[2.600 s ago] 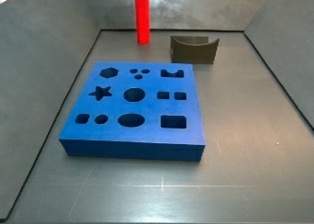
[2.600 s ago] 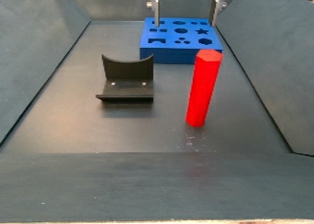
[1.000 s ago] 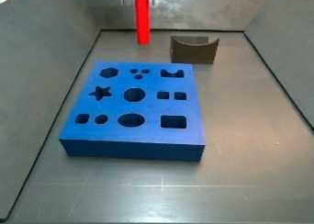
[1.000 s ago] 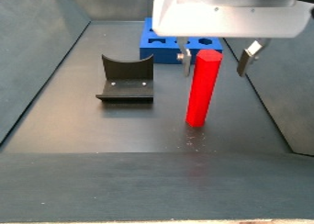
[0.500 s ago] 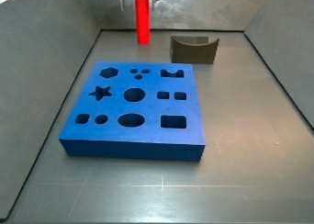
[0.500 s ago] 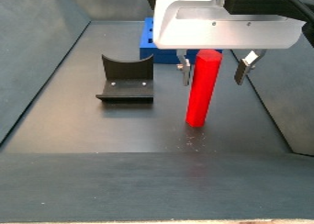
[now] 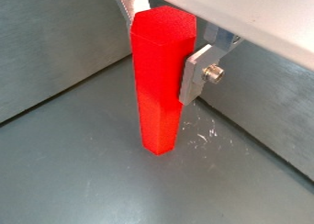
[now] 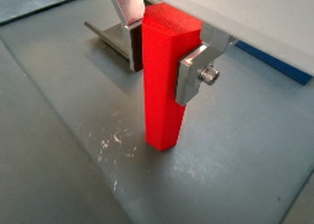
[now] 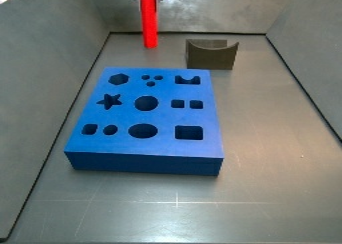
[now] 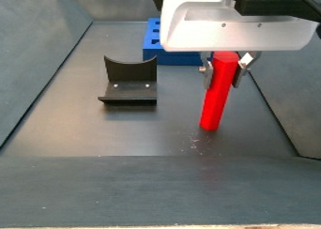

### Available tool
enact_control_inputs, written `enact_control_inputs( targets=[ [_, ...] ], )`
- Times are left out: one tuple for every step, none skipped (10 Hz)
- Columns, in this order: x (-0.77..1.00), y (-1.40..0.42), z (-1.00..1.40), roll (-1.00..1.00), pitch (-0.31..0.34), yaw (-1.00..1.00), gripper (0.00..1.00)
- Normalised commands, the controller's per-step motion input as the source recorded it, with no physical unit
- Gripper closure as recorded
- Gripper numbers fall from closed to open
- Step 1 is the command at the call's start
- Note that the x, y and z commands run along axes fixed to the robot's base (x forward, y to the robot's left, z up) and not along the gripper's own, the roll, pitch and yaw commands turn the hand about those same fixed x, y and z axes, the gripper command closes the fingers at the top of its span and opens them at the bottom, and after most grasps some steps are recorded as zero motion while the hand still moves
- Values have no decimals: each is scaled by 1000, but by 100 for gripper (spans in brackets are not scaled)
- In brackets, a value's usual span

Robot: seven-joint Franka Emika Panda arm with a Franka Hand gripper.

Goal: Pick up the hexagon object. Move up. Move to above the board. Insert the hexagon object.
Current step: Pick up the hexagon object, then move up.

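The hexagon object [image 7: 160,90] is a tall bright red rod standing near the far end of the floor, and it shows in both wrist views [image 8: 166,81] and both side views [image 9: 148,23] [image 10: 217,97]. My gripper [image 10: 223,68] is shut on its upper part; a silver finger [image 7: 196,76] presses flat on each side. The rod stands upright, and its foot is at or just above the floor. The board [image 9: 147,113] is a flat blue block with shaped holes. It lies apart from the rod, mostly hidden behind the gripper in a side view [image 10: 158,36].
A dark olive curved block [image 9: 211,53] stands between the rod and the board, off to one side [image 10: 128,80]. Grey walls close in the floor on both sides and behind the rod. A blue edge of the board [image 8: 276,61] shows in a wrist view.
The gripper has come down around the rod's top and its fingers have closed from apart to pressing on it. The rod has shifted a little sideways and still stands upright.
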Motion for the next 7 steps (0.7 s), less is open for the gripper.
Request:
enact_control_inputs(
  targets=[
    [0,0,0,0,0,0,100],
    [0,0,0,0,0,0,100],
    [0,0,0,0,0,0,100],
    [0,0,0,0,0,0,100],
    [0,0,0,0,0,0,100],
    [0,0,0,0,0,0,100],
    [0,0,833,0,0,0,100]
  ],
)
